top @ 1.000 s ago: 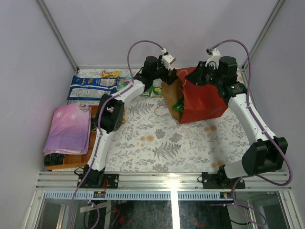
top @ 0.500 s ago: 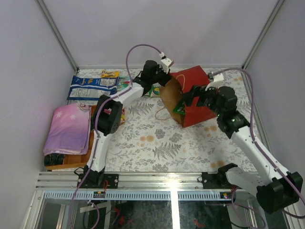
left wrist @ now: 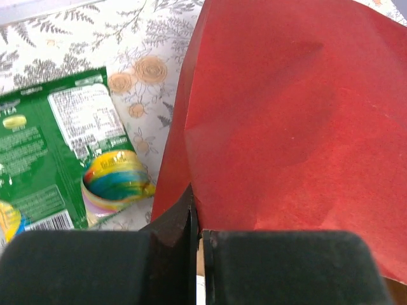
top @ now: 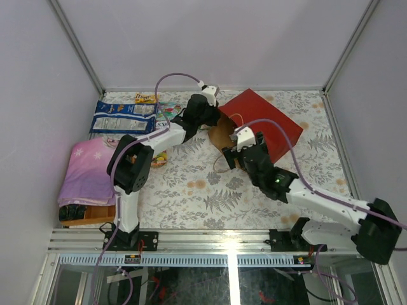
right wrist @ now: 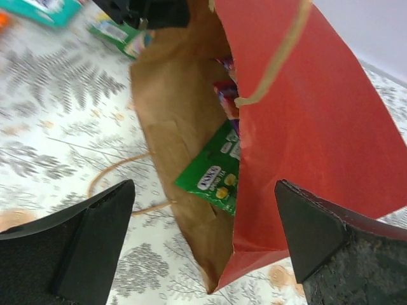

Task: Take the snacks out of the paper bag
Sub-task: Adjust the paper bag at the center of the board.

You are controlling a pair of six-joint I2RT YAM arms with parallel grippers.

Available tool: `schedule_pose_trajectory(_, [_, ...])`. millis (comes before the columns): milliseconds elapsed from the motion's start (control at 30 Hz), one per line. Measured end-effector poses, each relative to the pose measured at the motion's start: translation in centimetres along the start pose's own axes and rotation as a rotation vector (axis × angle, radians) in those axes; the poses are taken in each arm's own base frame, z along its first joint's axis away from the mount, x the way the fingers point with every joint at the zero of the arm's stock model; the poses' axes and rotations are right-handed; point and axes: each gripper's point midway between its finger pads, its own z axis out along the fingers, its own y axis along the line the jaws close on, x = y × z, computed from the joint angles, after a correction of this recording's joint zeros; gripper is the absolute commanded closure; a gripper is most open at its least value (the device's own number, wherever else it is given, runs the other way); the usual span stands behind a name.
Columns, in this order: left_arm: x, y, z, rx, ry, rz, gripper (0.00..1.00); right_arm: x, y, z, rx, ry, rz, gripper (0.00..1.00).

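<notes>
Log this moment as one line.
left claw: shut on paper bag edge | right claw: open, facing bag mouth | green snack: inside bag

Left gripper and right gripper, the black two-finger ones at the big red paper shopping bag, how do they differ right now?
The left gripper is shut, pinching the rim of the red paper bag; the right gripper is wide open and holds nothing. The left touches the bag; the right faces into its mouth without touching it. Both have black fingers.
</notes>
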Motion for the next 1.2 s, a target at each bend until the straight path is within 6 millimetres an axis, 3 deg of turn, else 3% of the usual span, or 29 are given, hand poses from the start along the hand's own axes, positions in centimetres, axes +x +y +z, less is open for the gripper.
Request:
schedule_pose_trajectory(200, [2.1, 0.0, -1.6, -0.075, 0.009, -0.108, 1.0, 3.0, -0.7, 1.9, 0.156, 0.111, -0.206, 0.0])
schedule_pose_trajectory(367, [4.5, 0.2, -2.7, -0.121, 0.037, -0.179, 1.0, 3.5, -2.5, 2.8, 0.251, 0.155, -0.306, 0.0])
schedule_pose_trajectory(500, [5.3, -0.1, -3.2, -0.144, 0.042, -0.223, 1.0, 3.2, -6.5, 4.7, 0.321, 0.209, -0.25, 0.0])
schedule_pose_trajectory(633, [5.2, -0.8, -3.4, -0.146, 0.032, -0.266, 1.0, 2.6, -10.6, 6.2, 0.377, 0.245, -0.188, 0.0])
schedule_pose_trajectory(800, [4.9, -2.3, -3.2, -0.133, 0.021, -0.331, 1.0, 0.6, -11.3, 9.7, 0.308, 0.265, -0.198, 0.0])
schedule_pose_trajectory(900, [4.4, -3.5, -3.1, -0.113, 0.01, -0.372, 1.0, 0.5, -11.9, 11.3, 0.216, 0.285, -0.209, 0.01])
schedule_pose_trajectory(1033, [3.4, -5.3, -2.9, -0.08, -0.004, -0.392, 1.0, 0.9, -13.7, 11.7, 0.095, 0.286, -0.187, 0.01])
schedule_pose_trajectory(1200, [2.0, -8.4, -2.1, -0.018, -0.021, -0.39, 1.0, 1.8, -14.6, 11.0, 0.012, 0.322, -0.183, 0.01])
